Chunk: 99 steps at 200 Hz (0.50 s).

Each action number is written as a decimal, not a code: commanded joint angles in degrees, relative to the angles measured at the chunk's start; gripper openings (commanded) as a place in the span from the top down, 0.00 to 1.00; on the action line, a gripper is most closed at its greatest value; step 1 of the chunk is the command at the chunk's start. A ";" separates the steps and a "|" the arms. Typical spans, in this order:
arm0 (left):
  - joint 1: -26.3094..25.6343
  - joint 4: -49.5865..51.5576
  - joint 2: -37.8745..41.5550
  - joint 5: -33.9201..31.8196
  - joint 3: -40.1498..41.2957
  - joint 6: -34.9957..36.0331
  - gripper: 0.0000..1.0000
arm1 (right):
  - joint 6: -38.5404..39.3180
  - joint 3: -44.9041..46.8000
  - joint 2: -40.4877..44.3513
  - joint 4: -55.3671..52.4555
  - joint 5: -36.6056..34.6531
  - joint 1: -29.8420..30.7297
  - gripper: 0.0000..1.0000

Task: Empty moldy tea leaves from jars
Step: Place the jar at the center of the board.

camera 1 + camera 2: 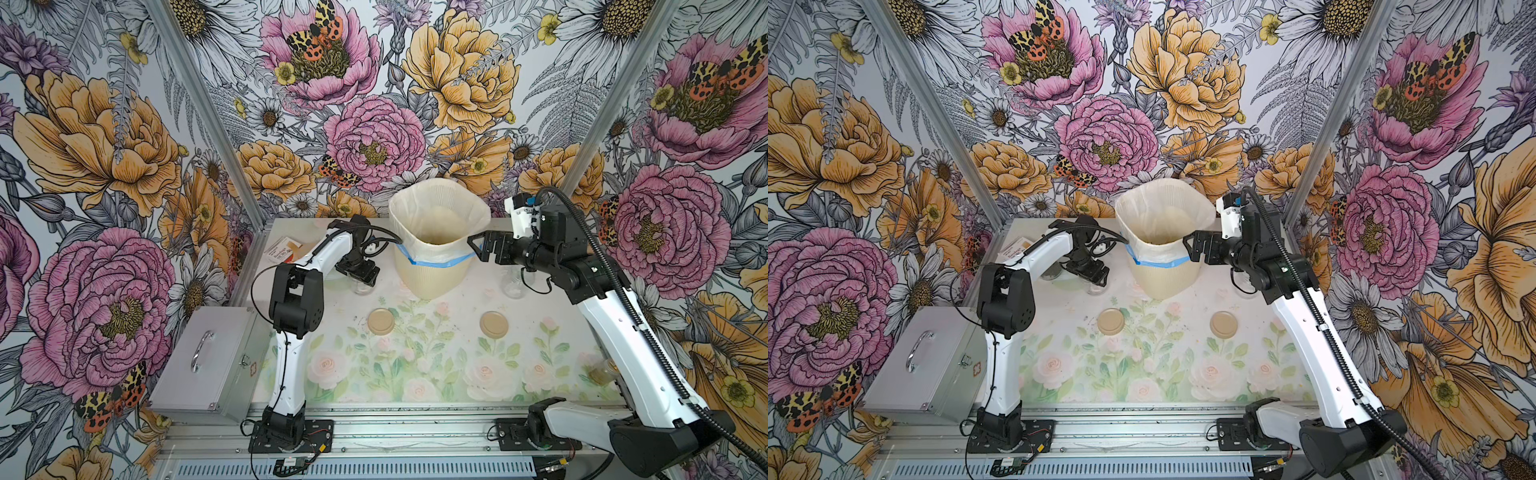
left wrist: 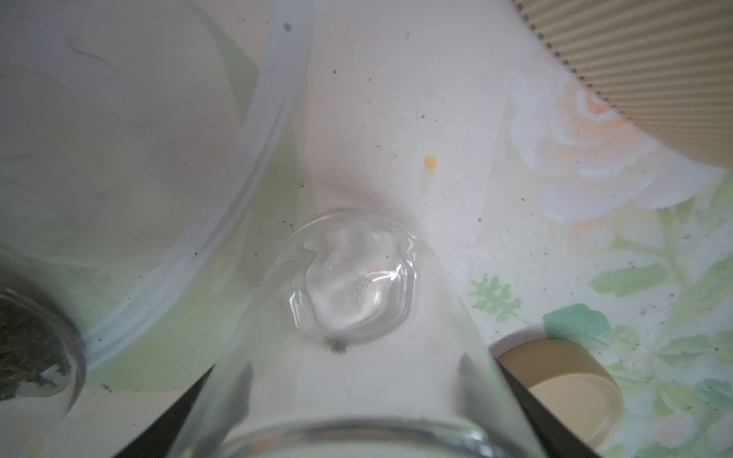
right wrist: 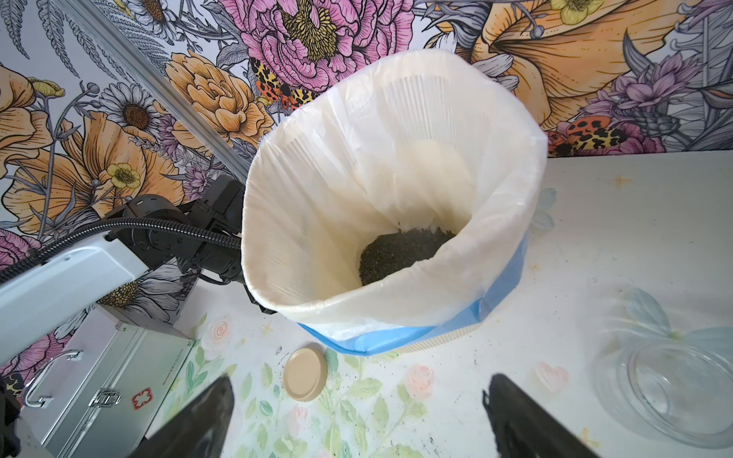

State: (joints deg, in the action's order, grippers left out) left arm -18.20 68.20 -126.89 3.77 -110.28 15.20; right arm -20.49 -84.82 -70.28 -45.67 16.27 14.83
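Note:
My left gripper [image 1: 360,275] is open around an empty clear glass jar [image 2: 353,301] that stands upright just left of the bin [image 1: 428,278]; its dark fingers [image 2: 519,380] are on both sides of the glass. Beside it, another jar [image 2: 27,349] holds dark tea leaves. My right gripper [image 1: 476,248] hangs open and empty by the bin's right rim; the wrist view shows its gripper [image 3: 357,386] wide apart above the table. A heap of moldy tea leaves [image 3: 400,251] lies inside the bag-lined bin [image 3: 301,222]. An empty jar [image 3: 674,388] stands under the right arm.
Two tan lids [image 1: 380,322] [image 1: 494,325] lie flat in front of the bin. A big clear round dish [image 2: 119,138] sits close to the jar between my left fingers. A silver case [image 1: 208,365] hangs off the table's left edge, with a small printed box [image 1: 282,249] behind it. Dark crumbs dot the cloth.

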 commanded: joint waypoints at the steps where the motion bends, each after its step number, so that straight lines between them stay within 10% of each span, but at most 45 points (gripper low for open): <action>1: 0.18 -0.90 0.20 -0.68 -2.39 0.18 0.05 | -0.09 -0.55 -0.53 0.24 -0.45 0.48 0.00; 99: 0.86 -5.10 8.54 1.83 -0.12 -2.75 0.01 | -0.08 -0.88 -1.12 0.23 0.08 0.49 0.00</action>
State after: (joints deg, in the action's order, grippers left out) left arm -18.09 67.44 -125.43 3.66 -112.18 14.72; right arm -20.49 -84.82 -70.94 -45.65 16.27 14.83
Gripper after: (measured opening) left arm 0.987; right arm 0.996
